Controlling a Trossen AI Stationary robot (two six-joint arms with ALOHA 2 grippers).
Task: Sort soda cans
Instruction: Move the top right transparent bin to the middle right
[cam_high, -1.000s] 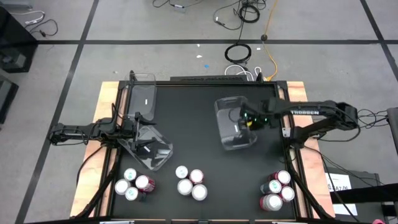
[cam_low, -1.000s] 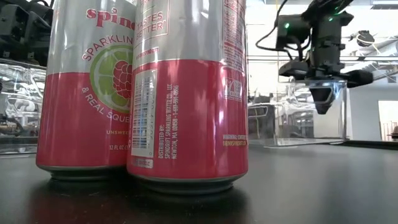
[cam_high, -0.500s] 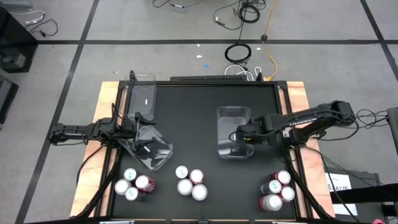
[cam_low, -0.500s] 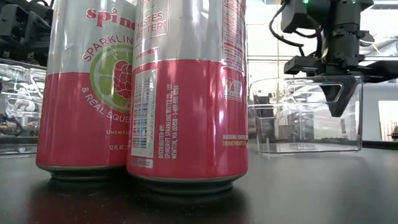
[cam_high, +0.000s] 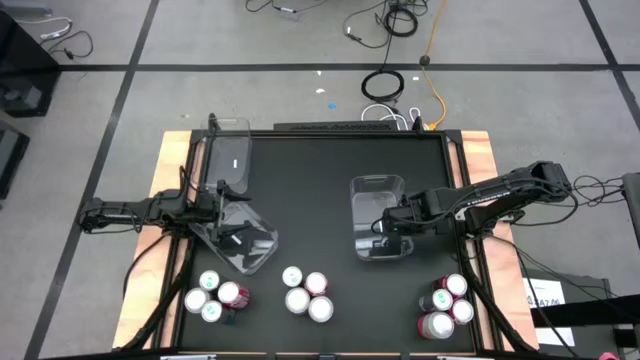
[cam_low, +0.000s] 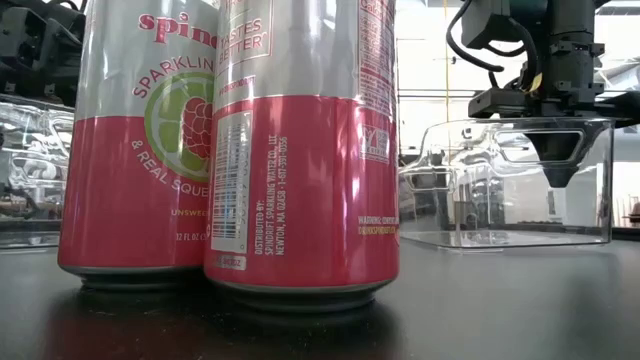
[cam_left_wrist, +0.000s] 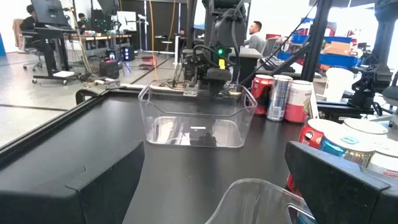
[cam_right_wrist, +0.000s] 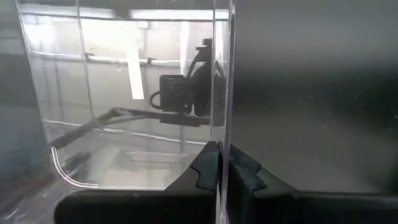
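Since earlier frame, bin (cam_high: 374, 217) dragged toward front edge by right gripper (cam_high: 392, 230), pinching its wall. Cans (cam_high: 446, 304) stand upright at front edge, nearest cluster front-right. Left gripper (cam_high: 222, 203) spread, left edge.

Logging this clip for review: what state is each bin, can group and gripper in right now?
Right gripper: shut on the wall of the centre bin.
Centre bin: upright, empty.
Left gripper: open, at the left bins.
Soda cans: upright, in three clusters on the table, none binned.
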